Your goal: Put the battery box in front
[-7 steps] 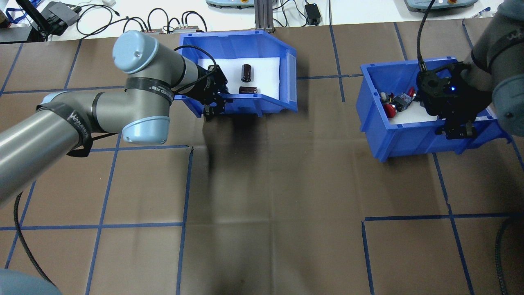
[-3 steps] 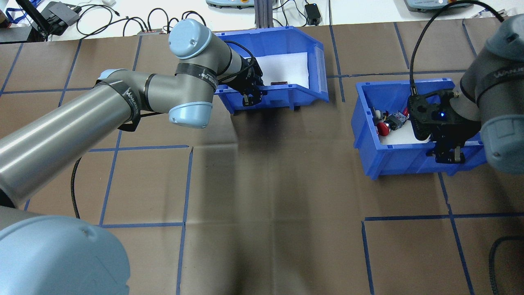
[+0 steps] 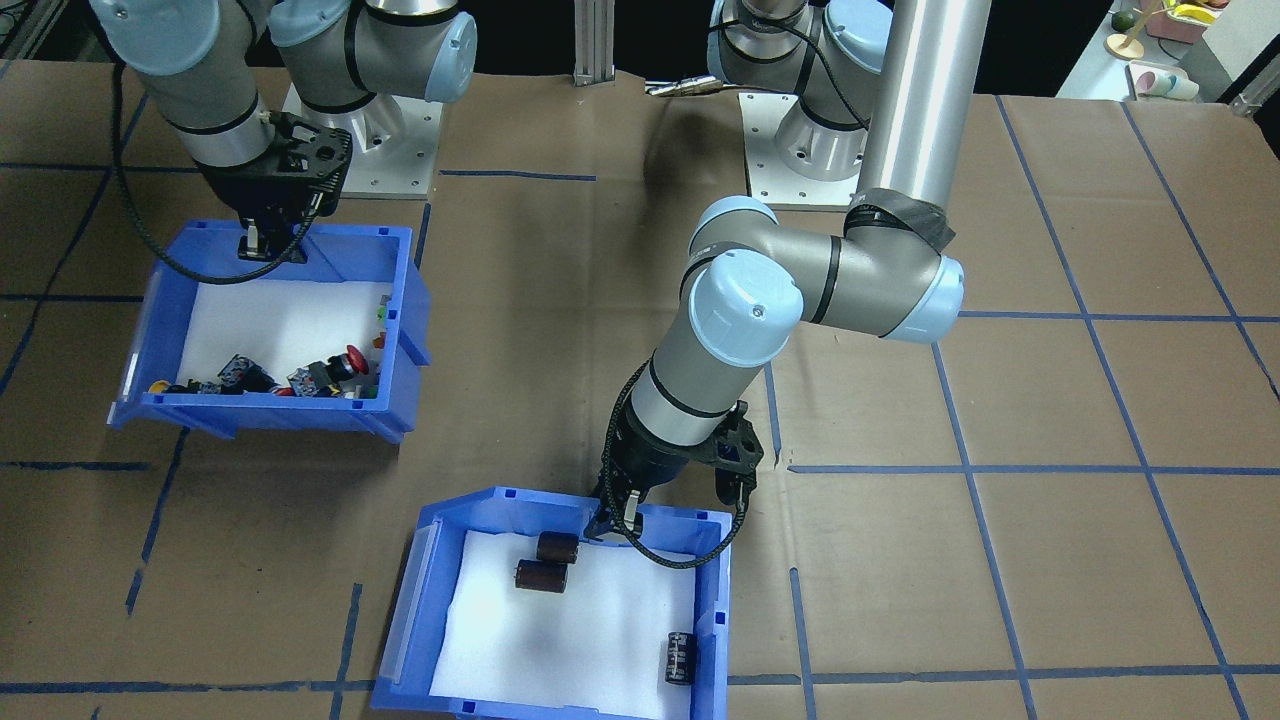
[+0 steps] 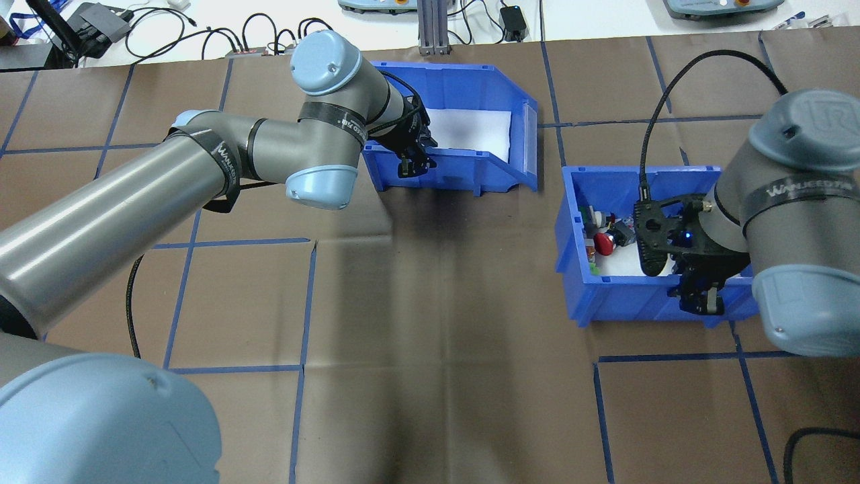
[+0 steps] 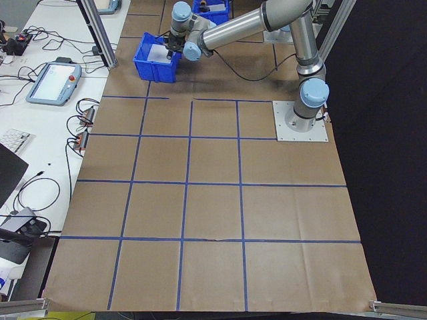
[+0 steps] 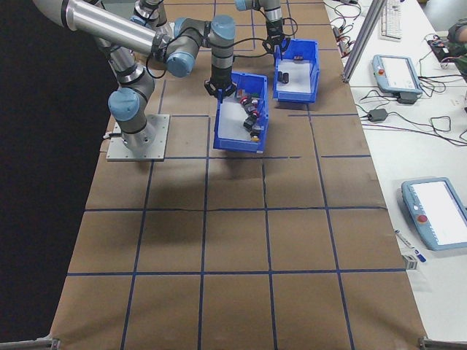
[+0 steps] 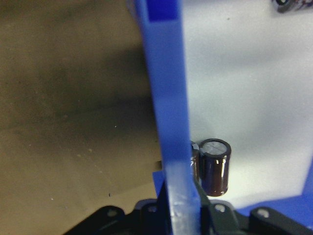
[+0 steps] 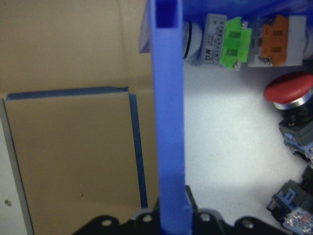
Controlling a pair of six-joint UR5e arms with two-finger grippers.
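The battery box is a blue bin with a white foam liner and three dark cells. It stands at the table's far side in the overhead view. My left gripper is shut on the box's near wall, seen in the front-facing view at that wall. One cell lies right beside the clamped wall. In the overhead view the battery box hides its cells behind that wall. My right gripper is shut on the near wall of the switch bin.
The switch bin holds a red push-button and several coloured switches. Cables and control pendants lie on the white bench beyond the table. Blue tape lines grid the brown table cover. A metal post stands behind the battery box.
The left arm has shifted the battery box to the right along the far side. The right arm has drawn the switch bin toward the robot and slightly left.
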